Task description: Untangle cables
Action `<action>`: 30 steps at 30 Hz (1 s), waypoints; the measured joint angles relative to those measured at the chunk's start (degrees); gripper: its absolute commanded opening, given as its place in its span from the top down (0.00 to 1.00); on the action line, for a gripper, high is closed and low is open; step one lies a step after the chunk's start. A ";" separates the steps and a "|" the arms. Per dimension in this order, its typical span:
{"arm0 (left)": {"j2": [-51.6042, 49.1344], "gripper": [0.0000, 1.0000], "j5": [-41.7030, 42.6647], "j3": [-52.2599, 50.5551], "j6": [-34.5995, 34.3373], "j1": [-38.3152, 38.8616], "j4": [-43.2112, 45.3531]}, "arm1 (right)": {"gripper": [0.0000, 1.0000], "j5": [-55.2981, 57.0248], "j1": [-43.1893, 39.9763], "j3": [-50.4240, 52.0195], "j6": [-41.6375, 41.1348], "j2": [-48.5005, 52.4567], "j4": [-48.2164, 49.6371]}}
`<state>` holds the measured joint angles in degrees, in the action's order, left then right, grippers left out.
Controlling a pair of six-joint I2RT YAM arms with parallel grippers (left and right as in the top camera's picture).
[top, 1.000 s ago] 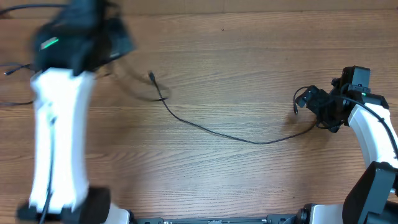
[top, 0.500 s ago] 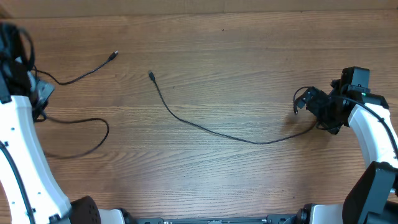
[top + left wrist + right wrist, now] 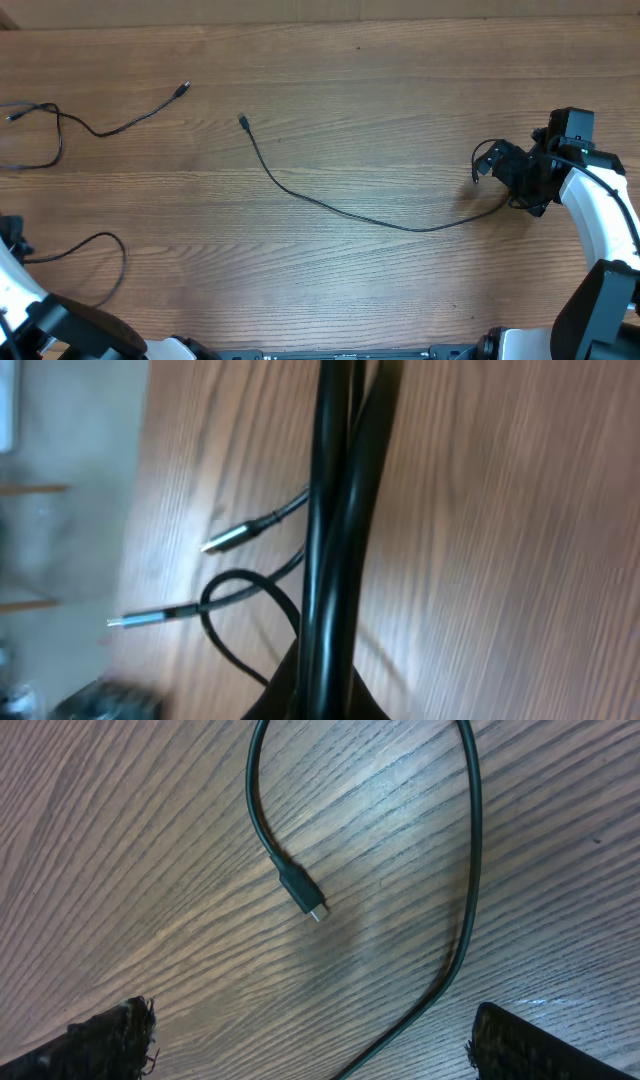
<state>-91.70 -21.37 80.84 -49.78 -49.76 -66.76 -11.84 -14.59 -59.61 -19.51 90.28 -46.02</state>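
Three thin black cables lie on the wooden table. The long cable (image 3: 330,205) runs from a plug (image 3: 243,121) at centre left to a small loop under my right gripper (image 3: 508,176). That gripper (image 3: 320,1055) is open, with the cable (image 3: 470,870) passing between its fingers untouched and its plug (image 3: 303,900) just ahead. A second cable (image 3: 95,130) lies at the far left. My left gripper (image 3: 10,240) at the near-left corner is shut on the third cable (image 3: 110,250). In the left wrist view this cable (image 3: 330,510) rises from the shut gripper (image 3: 325,685).
The table's left edge (image 3: 135,510) is close to my left gripper, with floor beyond it. Two silver-tipped plugs (image 3: 225,540) (image 3: 140,620) lie near that edge. My white left arm (image 3: 40,320) fills the near-left corner.
My left arm swung from the far left back to the near-left corner, dragging one cable with it. The two left cables now lie apart. The right arm has not moved.
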 measured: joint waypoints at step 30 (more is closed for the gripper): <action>-18.60 0.01 -1.03 -0.94 11.43 -1.25 20.70 | 0.00 0.00 0.00 0.00 -0.02 0.00 0.20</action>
<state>-110.30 -22.39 79.90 -38.35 -51.00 -46.06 -11.84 -14.59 -59.61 -19.53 90.28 -45.82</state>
